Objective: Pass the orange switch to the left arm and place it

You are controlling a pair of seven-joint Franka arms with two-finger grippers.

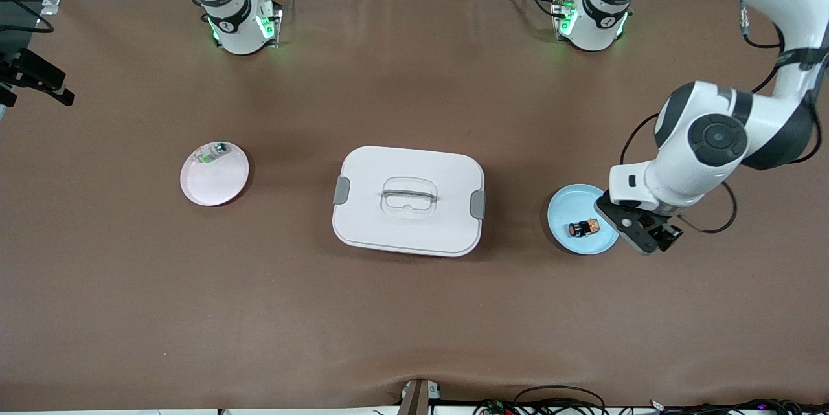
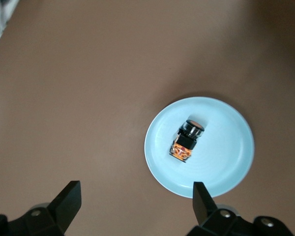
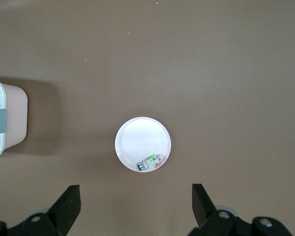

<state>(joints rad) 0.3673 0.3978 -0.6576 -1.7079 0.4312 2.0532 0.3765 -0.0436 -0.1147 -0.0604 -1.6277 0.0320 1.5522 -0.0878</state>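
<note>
- Brown matting covers the whole table (image 1: 414,311), and the box (image 1: 408,200) sits near its middle as the landmark for everything else.
- One orange switch (image 1: 583,228) lies on its side in a blue plate (image 1: 565,208), which rests on the table toward the left arm's end, beside the box and apart from it.
- In the left wrist view the orange switch (image 2: 187,139) lies near the middle of the blue plate (image 2: 226,167), touching nothing but the plate.
- The left gripper (image 1: 638,234) hangs over the blue plate's edge on the side away from the box; its fingers (image 2: 69,199) stand wide apart and hold nothing.
- The right gripper (image 3: 135,206) is up over a pink plate (image 3: 137,135), partly in the front view; its fingers (image 3: 199,199) are spread wide and empty, and that arm waits.
- The pink plate (image 1: 223,185) lies beside the box toward the right arm's end, with bare matting between them.
- One small green-and-white component (image 1: 212,153) rests in the pink plate, at the rim farther from the front camera.
- The box has its lid on, with a grey latch (image 1: 341,190) at each short end and a clear handle (image 1: 408,195) on top.
- Open matting lies all round the box, widest on the side nearer the front camera.
- Count: two plates, one box, one switch, one green-and-white component, two arms.
</note>
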